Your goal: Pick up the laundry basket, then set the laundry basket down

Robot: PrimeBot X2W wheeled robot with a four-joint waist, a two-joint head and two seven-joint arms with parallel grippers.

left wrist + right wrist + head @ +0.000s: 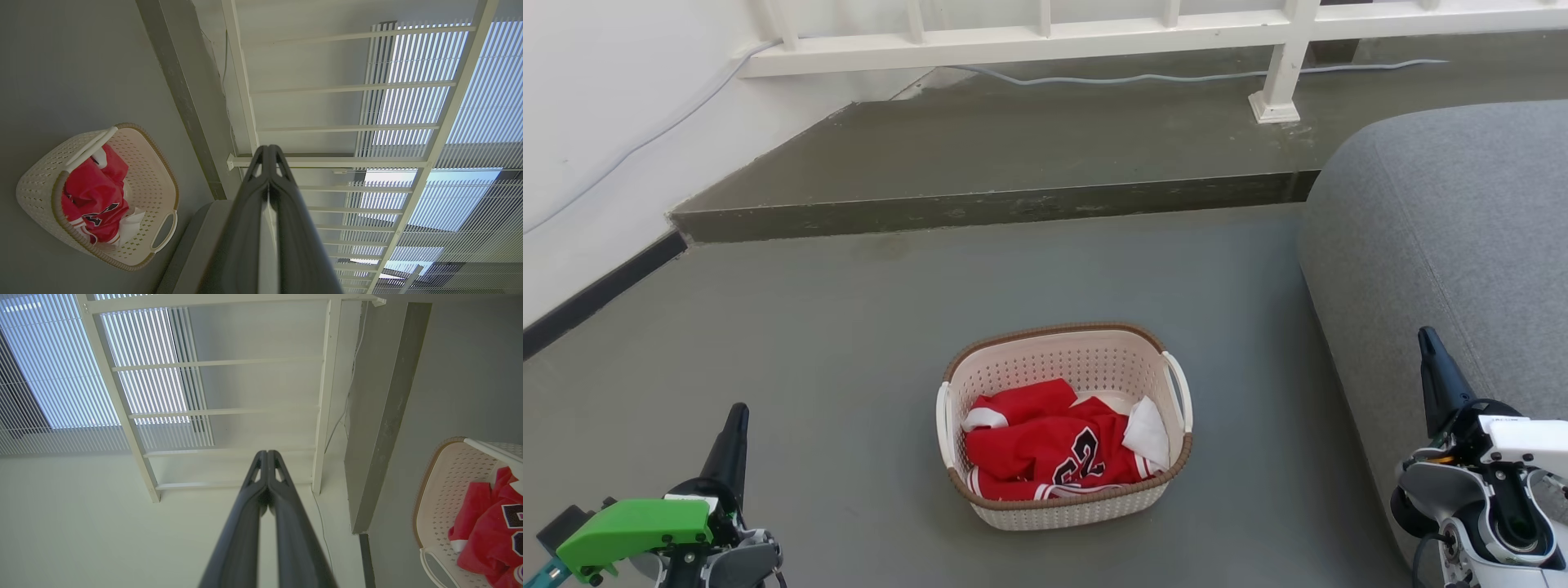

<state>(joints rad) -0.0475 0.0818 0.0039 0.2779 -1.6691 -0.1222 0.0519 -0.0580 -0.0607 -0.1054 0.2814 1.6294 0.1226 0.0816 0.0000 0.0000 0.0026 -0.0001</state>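
The laundry basket (1065, 498) stands on the grey floor in the lower middle of the head view, cream-white and perforated with a brown rim and white side handles. A red jersey (1045, 445) and a white cloth lie inside it. My left gripper (737, 416) is at the lower left, well to the left of the basket, its fingers pressed together on nothing. At the lower right my right gripper (1427, 339) is also shut and empty, in front of the sofa. The left wrist view shows the basket (151, 175) at left, and the right wrist view shows the basket (445, 477) at the right edge.
A grey sofa (1445, 245) fills the right side, close to the basket. Behind the basket a raised concrete step (988, 208) runs across, with a white railing (1045, 41) and a cable above it. A white wall (596, 122) borders the left.
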